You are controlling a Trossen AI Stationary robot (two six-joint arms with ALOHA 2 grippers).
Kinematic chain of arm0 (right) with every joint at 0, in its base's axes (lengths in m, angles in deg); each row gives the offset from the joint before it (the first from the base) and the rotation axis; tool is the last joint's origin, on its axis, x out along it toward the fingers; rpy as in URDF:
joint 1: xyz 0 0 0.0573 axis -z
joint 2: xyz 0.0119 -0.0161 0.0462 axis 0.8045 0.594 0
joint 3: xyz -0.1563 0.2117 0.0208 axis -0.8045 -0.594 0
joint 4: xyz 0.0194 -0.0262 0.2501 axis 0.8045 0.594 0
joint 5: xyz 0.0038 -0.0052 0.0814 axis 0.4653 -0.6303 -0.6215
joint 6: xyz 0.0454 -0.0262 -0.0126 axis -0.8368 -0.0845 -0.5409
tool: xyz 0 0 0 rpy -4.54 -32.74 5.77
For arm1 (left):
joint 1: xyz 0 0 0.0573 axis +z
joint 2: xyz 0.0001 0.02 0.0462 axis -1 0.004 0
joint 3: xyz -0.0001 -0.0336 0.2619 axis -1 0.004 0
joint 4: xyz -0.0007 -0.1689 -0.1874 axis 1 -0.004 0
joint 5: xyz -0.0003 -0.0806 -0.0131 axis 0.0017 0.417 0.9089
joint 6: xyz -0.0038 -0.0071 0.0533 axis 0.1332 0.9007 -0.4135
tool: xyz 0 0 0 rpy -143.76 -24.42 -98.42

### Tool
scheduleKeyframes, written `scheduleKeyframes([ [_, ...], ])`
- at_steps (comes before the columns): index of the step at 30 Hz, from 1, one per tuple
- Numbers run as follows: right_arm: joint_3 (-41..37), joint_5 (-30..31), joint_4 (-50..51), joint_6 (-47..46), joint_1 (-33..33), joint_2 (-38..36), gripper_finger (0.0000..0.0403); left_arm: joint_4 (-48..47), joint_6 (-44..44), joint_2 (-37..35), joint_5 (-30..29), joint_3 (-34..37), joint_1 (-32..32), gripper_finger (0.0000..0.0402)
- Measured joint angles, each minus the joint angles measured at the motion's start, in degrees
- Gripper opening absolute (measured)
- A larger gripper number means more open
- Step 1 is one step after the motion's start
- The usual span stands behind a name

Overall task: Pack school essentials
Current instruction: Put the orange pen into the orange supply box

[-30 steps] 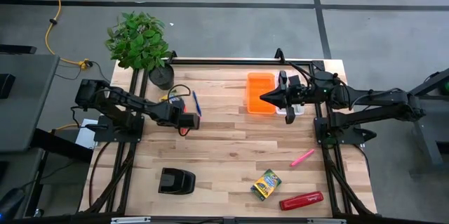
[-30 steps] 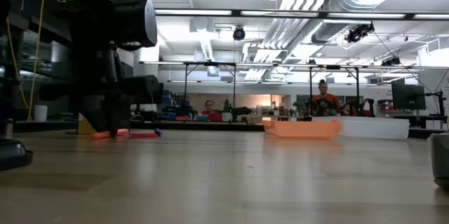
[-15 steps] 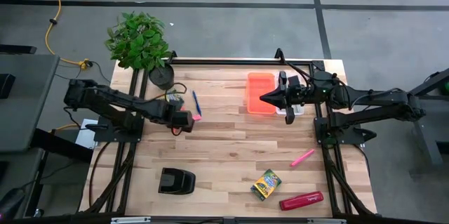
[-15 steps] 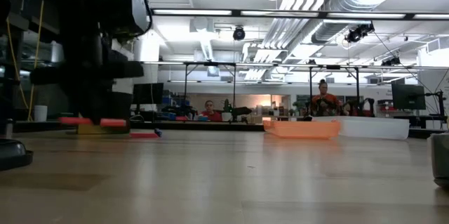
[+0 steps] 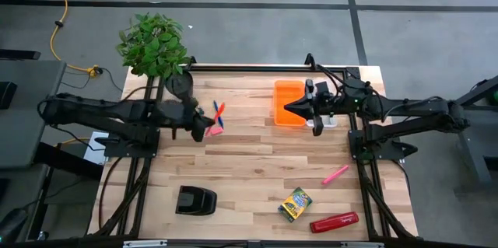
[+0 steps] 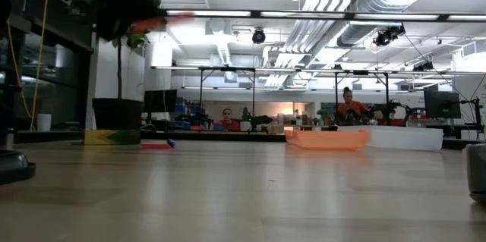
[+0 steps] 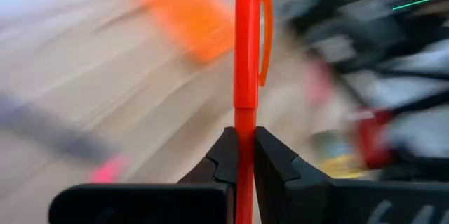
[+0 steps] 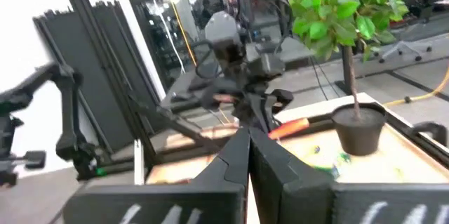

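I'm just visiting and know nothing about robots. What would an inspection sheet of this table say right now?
Surface: pale wooden slatted table, flat and dry.
Job's things: orange plastic tray at the far side; thin blue pen lying near the plant; pink pen and yellow-green crayon box nearer the front.
Clutter: red stapler; black blocky desk object; potted green plant.
Grippers: left gripper shut on an orange-red pen, lifted off the table; right gripper shut, empty, over the tray.
Cables: yellow cable on the floor.
Surroundings: grey floor; people seated far behind, in the low view.
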Motion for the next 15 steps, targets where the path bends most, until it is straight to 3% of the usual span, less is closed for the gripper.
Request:
scheduleKeyframes([
  [6, 0.0, -0.05, -10.27, -5.34, 0.02, 6.95, 0.0, 20.0, -5.9, 0.56, 6.28, -0.19, 0.26, 0.0005],
  [10, 0.0, -0.47, -19.17, -10.32, -0.09, 11.18, 0.0, 19.66, -7.36, 2.09, 5.76, -2.43, 1.12, 0.0005],
  [15, 2.9, -0.51, -21.2, -12.35, -1.88, 15.69, 0.0023, 23.86, -8.19, 4.57, 11.48, -4.96, 2.83, 0.0005],
])
